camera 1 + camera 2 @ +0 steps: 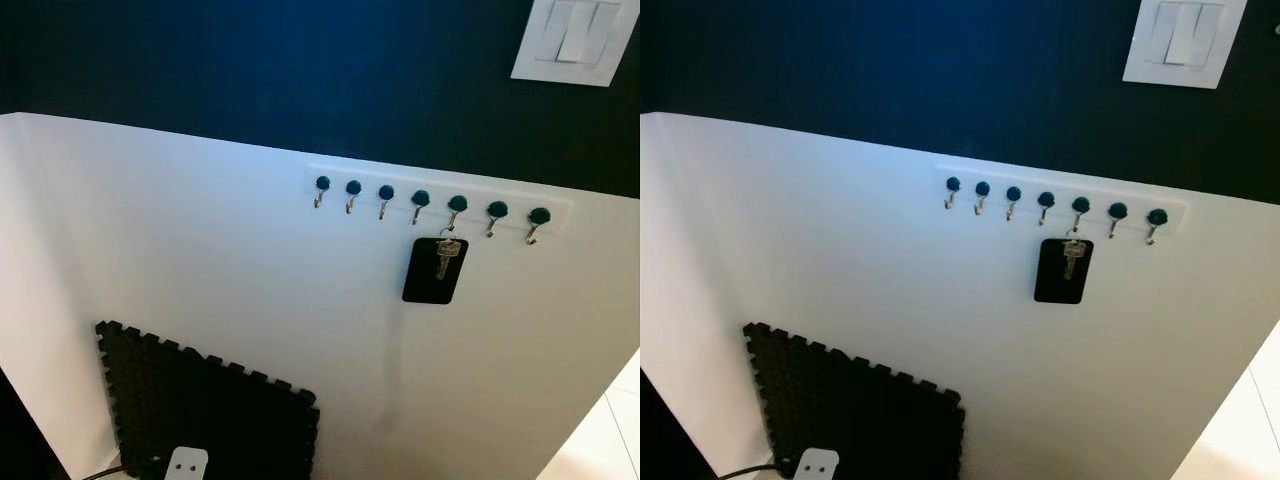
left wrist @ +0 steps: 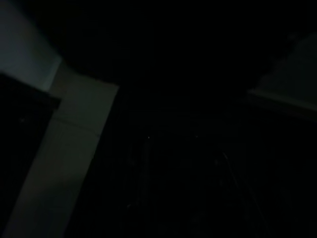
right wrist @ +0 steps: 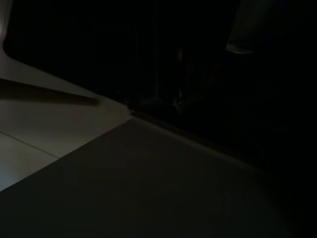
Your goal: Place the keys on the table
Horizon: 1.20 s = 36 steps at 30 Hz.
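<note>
So the white hook rail on the wall has seven dark-knobbed hooks in a row — the keys with a black tag hang off the fifth from the left, the other six hooks bare.

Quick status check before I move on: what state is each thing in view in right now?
Keys: hanging from the fifth hook from the left, with a black tag behind them, not yet taken.
Hook rack: mounted on the white wall, seven hooks, six bare.
Light switch: on the dark upper wall; position unclear.
Black foam mat: leaning upright against the wall.
Left hand and right hand: wrist views too dark to judge.
</note>
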Available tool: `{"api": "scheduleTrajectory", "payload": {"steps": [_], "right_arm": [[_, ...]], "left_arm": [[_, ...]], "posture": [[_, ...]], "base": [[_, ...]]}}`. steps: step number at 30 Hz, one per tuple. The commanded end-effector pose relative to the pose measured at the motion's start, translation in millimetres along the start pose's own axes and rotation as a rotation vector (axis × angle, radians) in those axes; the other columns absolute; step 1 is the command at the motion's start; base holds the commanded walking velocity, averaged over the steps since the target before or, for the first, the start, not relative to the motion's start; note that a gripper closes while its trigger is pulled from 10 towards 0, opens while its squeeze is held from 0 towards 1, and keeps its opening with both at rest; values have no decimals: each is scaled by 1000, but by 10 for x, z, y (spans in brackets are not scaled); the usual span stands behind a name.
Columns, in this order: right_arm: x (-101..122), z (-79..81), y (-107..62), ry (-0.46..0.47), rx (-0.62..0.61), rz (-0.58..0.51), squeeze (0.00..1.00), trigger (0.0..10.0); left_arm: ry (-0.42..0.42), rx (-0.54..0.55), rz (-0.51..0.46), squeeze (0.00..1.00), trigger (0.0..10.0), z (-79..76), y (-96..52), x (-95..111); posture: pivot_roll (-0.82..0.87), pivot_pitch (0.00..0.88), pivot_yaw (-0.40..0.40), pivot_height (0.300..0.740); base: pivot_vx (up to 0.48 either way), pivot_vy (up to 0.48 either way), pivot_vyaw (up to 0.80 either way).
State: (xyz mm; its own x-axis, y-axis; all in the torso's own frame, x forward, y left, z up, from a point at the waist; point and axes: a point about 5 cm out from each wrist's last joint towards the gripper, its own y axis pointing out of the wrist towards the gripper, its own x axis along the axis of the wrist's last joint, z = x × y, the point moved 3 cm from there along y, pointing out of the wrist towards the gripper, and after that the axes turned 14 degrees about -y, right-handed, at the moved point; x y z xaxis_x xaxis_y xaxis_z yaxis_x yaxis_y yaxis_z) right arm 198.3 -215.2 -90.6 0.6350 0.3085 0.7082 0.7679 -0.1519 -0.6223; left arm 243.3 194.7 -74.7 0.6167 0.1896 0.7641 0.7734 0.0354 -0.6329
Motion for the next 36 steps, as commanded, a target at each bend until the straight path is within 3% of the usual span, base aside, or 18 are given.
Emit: {"api": "scheduleTrajectory", "payload": {"steps": [1,5,12,27,36], "right_arm": [[-8,-9,-5,34,-17,2,0,10000],[21,-25,17,110,-19,2,0,10000],[71,4,33,42,7,-16,0,10000],[10,19,15,43,4,10,0,10000],[-23,21,2,45,-1,21,0,10000]], "left_arm": [[-8,41,26,0,10000,129,-34,-70],[-11,18,25,0,10000,104,-30,-60],[-2,-9,26,0,10000,39,-12,-38],[11,-36,36,0,10000,2,-4,-34],[25,-56,43,0,10000,-15,-9,-48]], "posture": [[20,44,9,740],[25,41,10,740],[27,42,8,740],[22,40,20,740],[21,42,29,740]], "base": [[0,0,0],[0,0,0],[0,0,0],[0,0,0],[-262,0,0]]}}
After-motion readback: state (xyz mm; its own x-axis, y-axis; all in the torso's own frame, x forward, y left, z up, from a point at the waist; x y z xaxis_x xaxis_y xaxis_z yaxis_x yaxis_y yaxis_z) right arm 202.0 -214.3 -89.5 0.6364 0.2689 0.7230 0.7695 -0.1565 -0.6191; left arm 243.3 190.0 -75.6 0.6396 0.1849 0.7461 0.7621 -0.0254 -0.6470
